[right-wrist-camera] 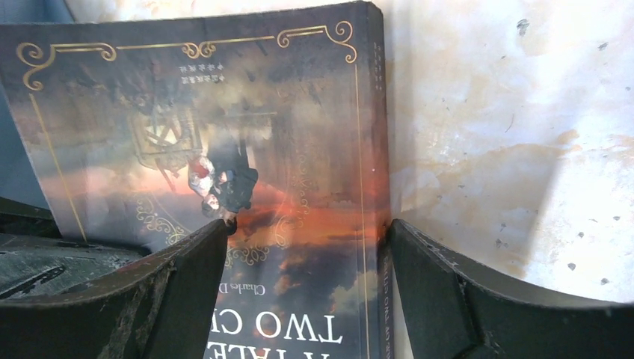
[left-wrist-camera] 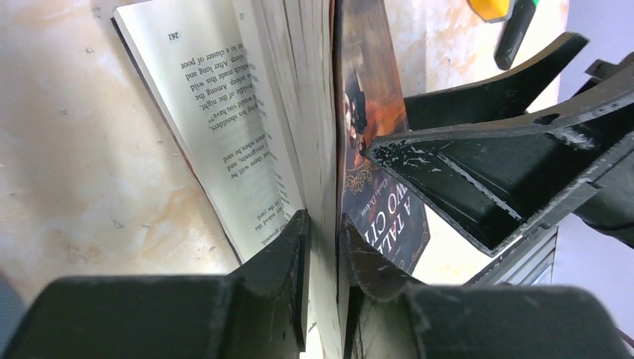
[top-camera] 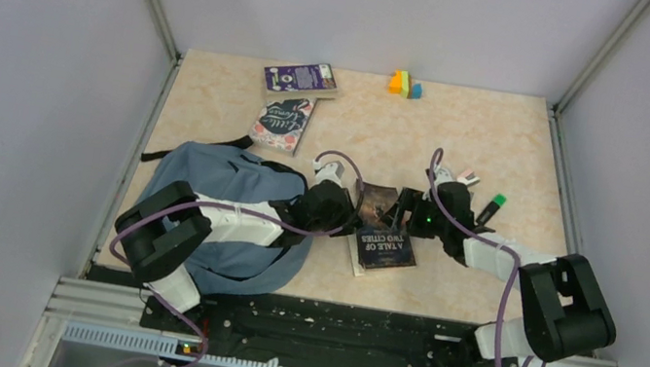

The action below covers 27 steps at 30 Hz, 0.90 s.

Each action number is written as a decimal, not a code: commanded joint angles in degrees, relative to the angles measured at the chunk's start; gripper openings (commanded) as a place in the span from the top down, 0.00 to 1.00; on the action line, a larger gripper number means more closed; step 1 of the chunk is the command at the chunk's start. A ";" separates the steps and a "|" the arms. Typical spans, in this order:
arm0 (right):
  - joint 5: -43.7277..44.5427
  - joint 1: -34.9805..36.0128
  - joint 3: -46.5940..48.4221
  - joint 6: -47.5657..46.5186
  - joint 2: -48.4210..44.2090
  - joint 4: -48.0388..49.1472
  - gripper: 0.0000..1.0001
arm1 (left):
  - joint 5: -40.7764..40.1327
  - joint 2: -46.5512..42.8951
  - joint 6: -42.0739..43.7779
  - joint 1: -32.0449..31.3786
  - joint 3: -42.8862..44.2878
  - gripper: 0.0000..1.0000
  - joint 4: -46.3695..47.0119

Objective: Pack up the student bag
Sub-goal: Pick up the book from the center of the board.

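Slippage risk first: the left jaws are clamped on only a sheaf of pages plus the front cover [left-wrist-camera: 374, 105] of the book [top-camera: 383, 242], while the other pages [left-wrist-camera: 224, 112] fan out loose to one side. A lift from this hold could crease or tear paper, or let the loose block swing open and pull free. The right jaws stand apart, straddling the spine side of the same book, with one finger over the cover and the other beside the spine on the tabletop [top-camera: 514, 145]. They grip nothing, so they carry no weight, and if they shut here they may catch just the cover. Both arms crowd the book at mid-tabletop toward the near edge, and their fingers sit very close in the left wrist view, so any sideways move could knock them together. The student bag [top-camera: 205, 169] lies flat toward the near left corner, just beside the book, with the left arm across it. I cannot tell whether its mouth is open, and a splayed, floppy book could snag on the fabric or zipper.
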 commanded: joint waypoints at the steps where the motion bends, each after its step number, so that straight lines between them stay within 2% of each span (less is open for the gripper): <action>1: -4.88 0.79 -1.31 1.97 -1.92 -1.81 0.21 | -3.66 -6.30 1.87 -0.74 -2.31 1.00 6.83; 6: -6.08 -0.44 -0.08 2.06 -7.26 -4.42 0.15 | -5.77 -13.67 4.36 -0.68 -6.06 1.00 9.71; 11: -14.76 -4.78 -0.75 4.65 -12.43 -2.43 0.13 | -6.42 -21.56 7.06 -0.68 -9.41 1.00 13.38; 15: -20.68 -6.24 -0.55 6.78 -16.62 -1.68 0.12 | -8.52 -28.46 9.91 -0.69 -10.72 1.00 12.64; 22: -30.98 -6.44 -0.57 11.29 -19.07 5.17 0.11 | -8.82 -39.88 13.67 -0.68 -12.28 1.00 13.10; 27: -37.28 -6.35 -1.62 13.99 -18.57 13.28 0.11 | -6.87 -44.51 17.36 -0.68 -11.81 1.00 13.16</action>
